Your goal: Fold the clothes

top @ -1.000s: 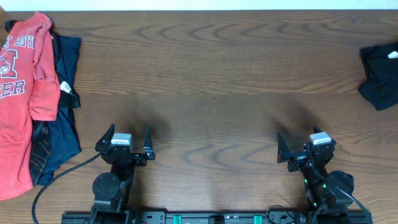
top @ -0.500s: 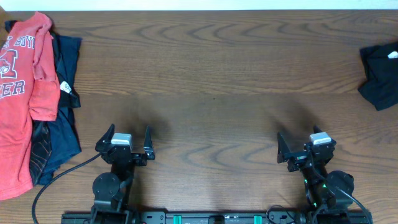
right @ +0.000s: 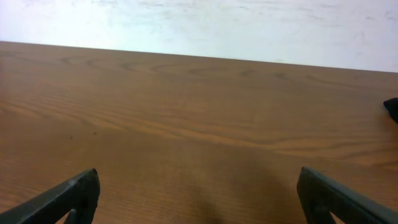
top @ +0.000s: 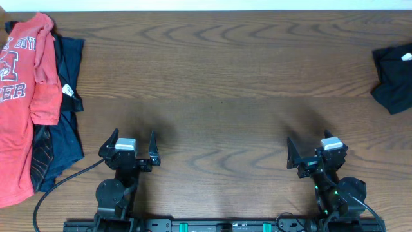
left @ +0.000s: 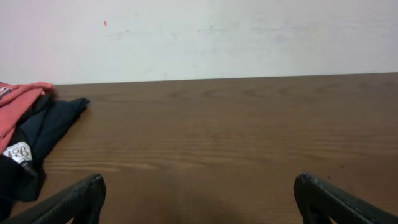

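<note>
A brown wood-grain table (top: 225, 84) fills the overhead view, with a white wall (left: 199, 37) behind its far edge. At the near edge the two arms sit side by side, well apart. The left gripper (top: 134, 136) has its jaws spread wide with only bare wood between them. The right gripper (top: 308, 145) is spread just as wide and also holds nothing. In each wrist view, the black fingers (left: 74, 199) show only at the bottom corners. A black cable (top: 58, 183) curves away from the left gripper toward the left.

The shirt (top: 19, 96) lies flat along the table's left edge, well left of the left gripper and touched by neither. It runs from the far corner toward the near side and is cut off by the picture's edge. It rests on a navy cloth (top: 64, 129) that sticks out on its right, and a small white label (top: 67, 95) shows there. A second dark cloth (top: 393, 80) lies crumpled at the far right edge.
</note>
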### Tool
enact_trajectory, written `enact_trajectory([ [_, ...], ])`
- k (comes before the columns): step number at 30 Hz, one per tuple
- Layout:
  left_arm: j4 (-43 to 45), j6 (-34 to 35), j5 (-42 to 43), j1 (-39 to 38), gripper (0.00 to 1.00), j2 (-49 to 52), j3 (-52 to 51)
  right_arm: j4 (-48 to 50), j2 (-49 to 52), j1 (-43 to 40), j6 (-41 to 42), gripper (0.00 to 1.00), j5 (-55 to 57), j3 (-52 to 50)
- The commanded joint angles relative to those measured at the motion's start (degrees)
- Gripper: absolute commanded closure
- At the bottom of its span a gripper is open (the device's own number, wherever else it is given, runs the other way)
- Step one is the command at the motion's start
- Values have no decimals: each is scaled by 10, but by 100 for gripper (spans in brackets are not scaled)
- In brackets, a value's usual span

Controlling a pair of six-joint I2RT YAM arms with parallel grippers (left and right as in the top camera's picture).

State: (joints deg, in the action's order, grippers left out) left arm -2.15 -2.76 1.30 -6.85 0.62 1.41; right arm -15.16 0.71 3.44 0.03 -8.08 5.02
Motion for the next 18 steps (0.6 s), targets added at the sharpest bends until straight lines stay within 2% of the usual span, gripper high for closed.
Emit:
enact_trajectory([
  [1, -19, 5, -9, 0, 2, -3, -12, 2, -4, -4, 10, 1, 3, -4],
  [12, -19, 16, -10, 0, 2, 6, -7, 2, -4, -4, 10, 1, 3, -4],
  [18, -30, 40, -48, 0, 2, 98, 39, 2, -4, -4, 10, 1, 3, -4],
])
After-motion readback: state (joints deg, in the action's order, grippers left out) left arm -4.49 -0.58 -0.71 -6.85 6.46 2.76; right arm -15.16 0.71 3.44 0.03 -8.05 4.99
